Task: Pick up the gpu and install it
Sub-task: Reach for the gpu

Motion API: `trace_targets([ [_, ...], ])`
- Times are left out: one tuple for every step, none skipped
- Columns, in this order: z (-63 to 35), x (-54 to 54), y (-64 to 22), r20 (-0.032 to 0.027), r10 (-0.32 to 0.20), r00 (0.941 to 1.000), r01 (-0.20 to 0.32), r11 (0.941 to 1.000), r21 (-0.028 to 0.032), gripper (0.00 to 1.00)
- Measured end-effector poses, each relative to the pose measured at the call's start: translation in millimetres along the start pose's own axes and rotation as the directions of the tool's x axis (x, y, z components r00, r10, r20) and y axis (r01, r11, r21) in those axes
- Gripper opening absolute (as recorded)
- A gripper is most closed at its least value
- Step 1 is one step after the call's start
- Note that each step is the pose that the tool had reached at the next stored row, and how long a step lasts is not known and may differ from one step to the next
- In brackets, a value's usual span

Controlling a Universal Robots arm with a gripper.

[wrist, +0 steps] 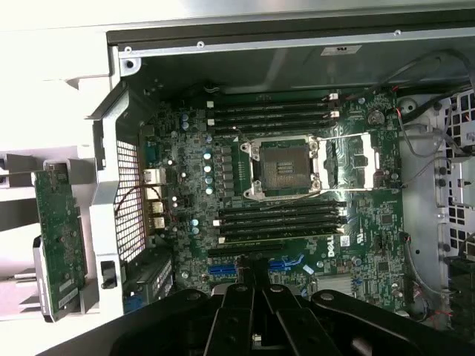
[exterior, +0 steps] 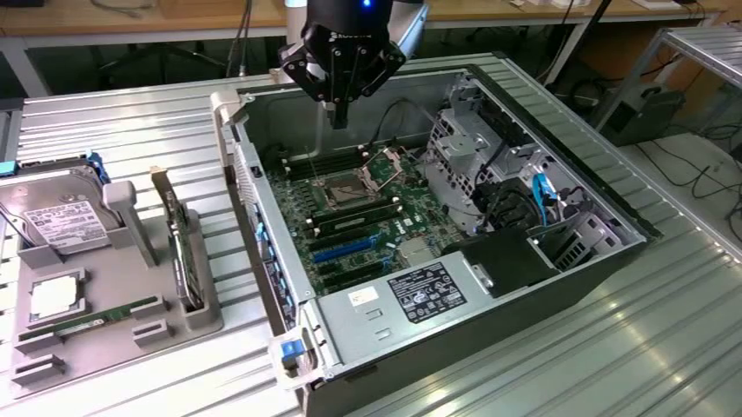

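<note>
Black tool (exterior: 337,120) hovering over open grey metal computer case (exterior: 278,109), fingers pinched together, carrying nothing. Small green gpu card with silver bracket (exterior: 177,248) standing on edge in grey holder tray (exterior: 139,334) on ribbed metal desk (exterior: 139,122), exterior view's left, well apart. Risk: pinched fingers toppling card or clipping case wall.

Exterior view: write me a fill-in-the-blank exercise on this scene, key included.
1. The gpu stands on edge in a grey ___ at the exterior view's left.
2. The gripper hangs over the open computer ___.
3. Its jaws are shut and hold ___.
4. Near the gpu lies a hard drive with a ___ label.
Missing words: tray; case; nothing; white.
</note>
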State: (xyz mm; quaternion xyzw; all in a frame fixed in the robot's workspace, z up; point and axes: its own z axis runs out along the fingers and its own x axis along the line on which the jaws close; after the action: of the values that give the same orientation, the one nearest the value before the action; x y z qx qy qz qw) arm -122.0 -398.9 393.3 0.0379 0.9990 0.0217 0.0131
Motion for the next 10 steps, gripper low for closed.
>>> trace_targets([
  [0.0,0.1,0.0,0.0,0.0,1.0,0.0,1.0,-0.0001,0.11],
  [0.0,0.7,-0.1,0.0,0.0,1.0,0.0,1.0,0.0,0.11],
  [-0.2,2.0,-0.7,-0.0001,0.0,1.0,0.0,1.0,0.0002,0.11],
  [-0.2,4.6,-1.9,0.0,0.0,1.0,0.0,1.0,0.0,0.11],
  [-0.3,8.0,-3.0,0.0,0.0,1.0,0.0,1.0,0.0,0.11],
  [-0.5,12.1,-4.2,0.0,0.0,1.0,0.0,1.0,0.0,0.11],
  [-0.7,16.4,-5.3,-0.0001,0.0,1.0,0.0,1.0,0.0001,0.11],
  [-0.8,21.0,-6.4,0.0,0.0,1.0,0.0,1.0,-0.0001,0.11],
  [-1.0,26.3,-7.7,0.0,0.0,1.0,0.0,1.0,-0.0001,0.11],
  [-1.1,30.9,-8.9,0.0,0.0,1.0,0.0,1.0,0.0,0.11],
])
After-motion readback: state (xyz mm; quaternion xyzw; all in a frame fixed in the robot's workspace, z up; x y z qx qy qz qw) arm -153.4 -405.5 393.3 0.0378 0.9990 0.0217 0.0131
